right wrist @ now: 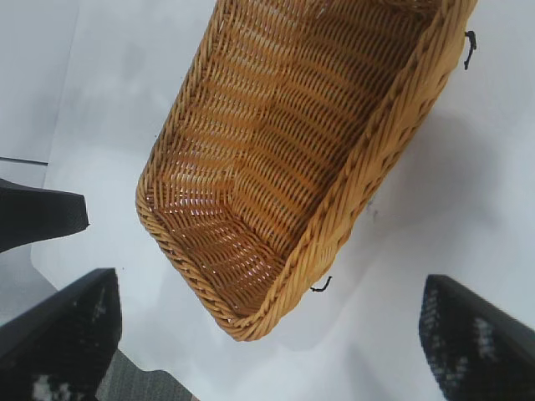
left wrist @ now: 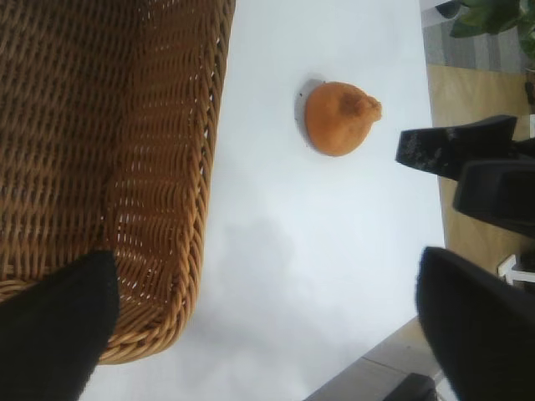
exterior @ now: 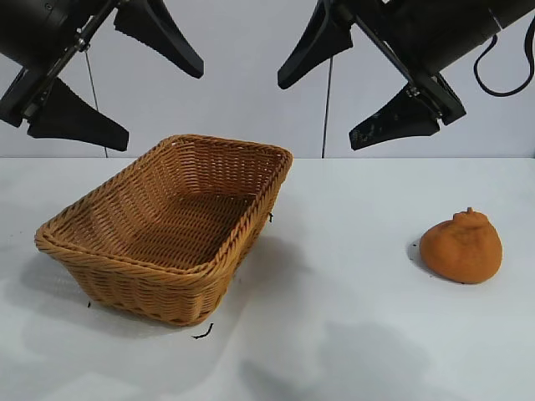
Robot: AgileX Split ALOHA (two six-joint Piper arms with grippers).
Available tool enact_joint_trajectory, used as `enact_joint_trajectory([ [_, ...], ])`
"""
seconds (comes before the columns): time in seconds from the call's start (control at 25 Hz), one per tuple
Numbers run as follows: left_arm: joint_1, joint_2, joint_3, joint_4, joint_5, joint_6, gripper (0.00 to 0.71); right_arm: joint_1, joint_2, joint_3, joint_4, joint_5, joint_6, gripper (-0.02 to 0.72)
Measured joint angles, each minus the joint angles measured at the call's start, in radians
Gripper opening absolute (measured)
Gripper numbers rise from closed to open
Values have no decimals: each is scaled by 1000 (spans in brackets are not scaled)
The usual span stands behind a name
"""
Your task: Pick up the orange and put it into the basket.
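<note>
The lumpy dull-orange orange point(exterior: 462, 246) lies on the white table at the right; it also shows in the left wrist view point(left wrist: 338, 117). The golden-brown wicker basket point(exterior: 201, 267) stands empty at the left, and it shows in the left wrist view point(left wrist: 180, 217) and the right wrist view point(right wrist: 368, 159). My left gripper point(exterior: 121, 83) hangs open high above the basket's far left. My right gripper point(exterior: 355, 88) hangs open high above the table between basket and orange, well clear of the orange. Both are empty.
The white table point(exterior: 334, 334) runs to a pale wall behind. A short black thread point(exterior: 201, 334) lies by the basket's near corner. In the left wrist view the table's edge, wooden floor and a plant point(left wrist: 493, 21) show beyond the orange.
</note>
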Motion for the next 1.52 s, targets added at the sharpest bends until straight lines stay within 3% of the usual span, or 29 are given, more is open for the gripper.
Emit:
enact_joint_trajectory([
  [1.2, 0, 0, 0, -5, 4, 1, 692, 0, 0, 0, 0, 0, 4, 696],
  [1.52, 38, -69, 9, 64, 44, -57, 692, 0, 0, 0, 1, -5, 4, 696],
])
